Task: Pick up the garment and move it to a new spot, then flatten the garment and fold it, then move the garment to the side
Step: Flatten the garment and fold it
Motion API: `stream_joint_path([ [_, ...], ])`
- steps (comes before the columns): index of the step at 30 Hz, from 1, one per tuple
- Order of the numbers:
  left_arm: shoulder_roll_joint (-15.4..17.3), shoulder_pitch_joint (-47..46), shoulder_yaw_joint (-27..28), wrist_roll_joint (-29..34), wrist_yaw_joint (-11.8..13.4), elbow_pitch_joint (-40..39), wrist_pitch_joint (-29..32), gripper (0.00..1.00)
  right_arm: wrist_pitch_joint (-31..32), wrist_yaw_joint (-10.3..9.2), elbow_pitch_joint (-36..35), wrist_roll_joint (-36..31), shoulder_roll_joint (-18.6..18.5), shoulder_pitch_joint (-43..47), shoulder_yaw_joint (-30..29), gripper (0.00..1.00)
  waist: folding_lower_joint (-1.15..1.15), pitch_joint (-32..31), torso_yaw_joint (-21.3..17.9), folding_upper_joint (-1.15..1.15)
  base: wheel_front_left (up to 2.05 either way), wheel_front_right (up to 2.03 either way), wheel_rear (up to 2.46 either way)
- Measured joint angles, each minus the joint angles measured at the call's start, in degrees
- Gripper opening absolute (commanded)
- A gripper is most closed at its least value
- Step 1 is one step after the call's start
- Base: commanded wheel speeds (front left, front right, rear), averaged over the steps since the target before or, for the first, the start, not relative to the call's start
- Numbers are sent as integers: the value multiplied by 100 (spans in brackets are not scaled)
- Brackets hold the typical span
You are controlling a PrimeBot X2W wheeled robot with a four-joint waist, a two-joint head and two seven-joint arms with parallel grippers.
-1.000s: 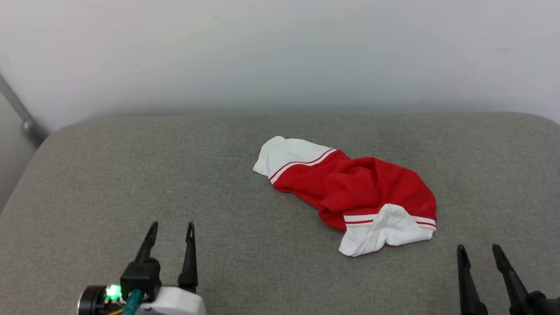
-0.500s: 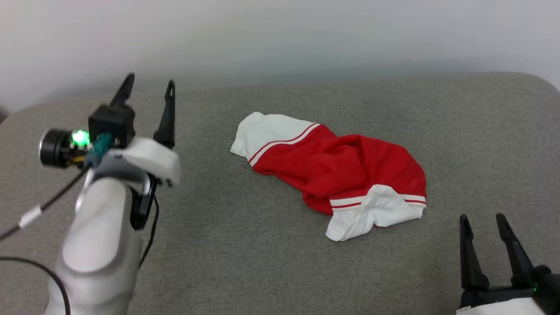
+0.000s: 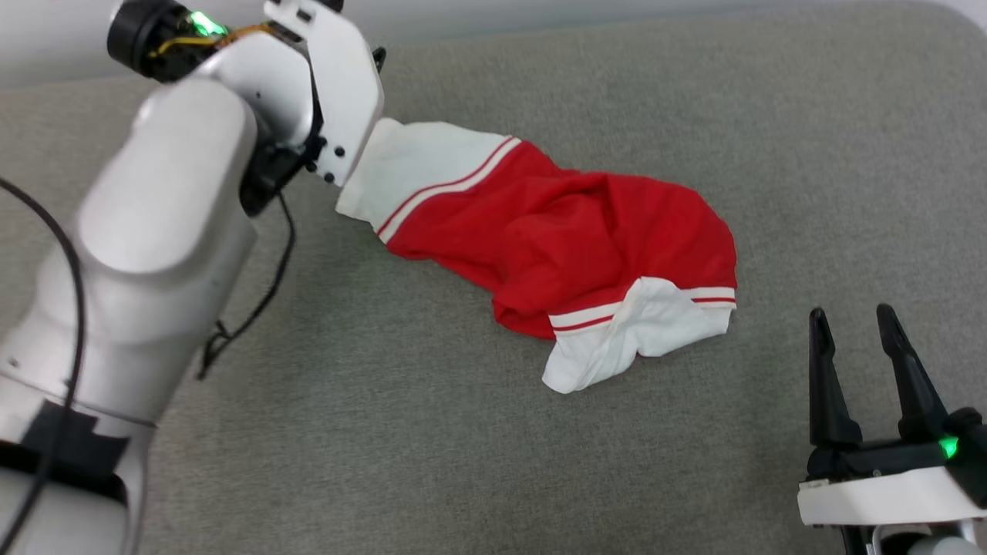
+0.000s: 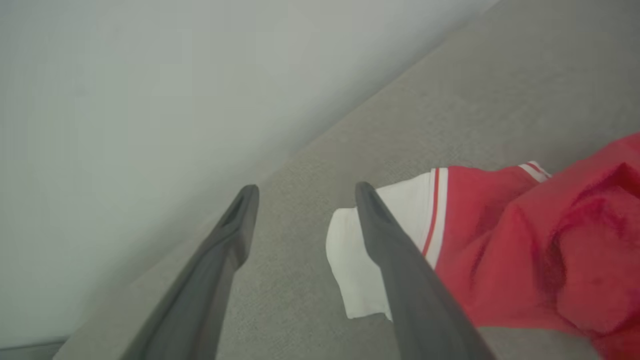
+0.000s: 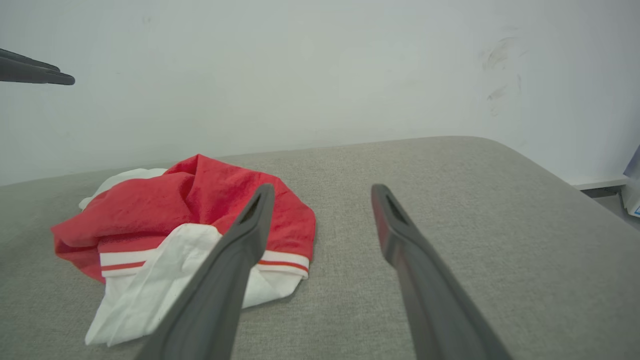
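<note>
**Item 1, garment** (image 3: 570, 231): you have a red jersey with white sleeves and red-and-white trim. It lies crumpled on the grey fabric pad (image 3: 432, 432), around the middle and nearer the far edge than the near one. One white sleeve points to the far left, the other to the near right. No print is showing.

**Item 2, left gripper** (image 4: 307, 191): your left fingers stand wide apart and hold nothing. They sit by the far edge, at the garment's far-left sleeve. One finger (image 4: 400, 265) crosses that sleeve in the left wrist view, and you cannot tell whether it touches.

**Item 3, right gripper** (image 3: 851, 313): its fingers are spread and empty. It sits toward the pad's near right, just beside the near-right sleeve and apart from it.

**Item 4, wall** (image 5: 300, 75): pale, running behind the far edge.
</note>
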Motion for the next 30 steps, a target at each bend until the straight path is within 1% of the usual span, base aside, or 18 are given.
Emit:
stream_joint_path([
  [4,398,-519,-856,-923,0,-93,1136,100,0,0,-19,53,1,-160,32,100,0,302,-133,0,0,0,0],
  [7,598,-861,-1290,-1497,0,-158,1873,100,0,0,-45,107,1,-306,52,100,0,526,-238,0,0,0,0],
  [10,821,-1128,-1678,-1876,0,-201,2542,100,0,0,-74,154,1,-447,89,100,0,745,-350,0,0,0,0],
  [12,947,-1256,-1916,-2057,0,-249,2848,100,0,0,-102,202,1,-515,111,100,0,881,-430,0,0,0,0],
  [15,1092,-1372,-2276,-2217,0,-355,3147,100,0,0,-140,249,1,-604,149,100,0,1062,-546,0,0,0,0],
  [18,1237,-1383,-2626,-2349,0,-399,3318,100,0,0,-160,271,0,-686,149,100,0,1213,-640,0,0,0,0],
  [21,1374,-1392,-2930,-2409,0,-425,3393,100,0,0,-170,288,2,-704,151,100,0,1315,-715,0,0,0,0],
  [25,1472,-1500,-3187,-2532,0,-437,3399,100,0,0,-172,289,1,-754,119,100,-1,1388,-764,0,0,0,0],
  [27,1512,-1547,-3279,-2616,0,-415,3378,0,0,0,-176,289,1,-795,113,100,-1,1408,-778,0,0,0,0],
  [30,1532,-1587,-3410,-2730,-4,-407,3325,0,0,0,-177,288,1,-796,94,100,-1,1409,-777,0,0,0,0],
])
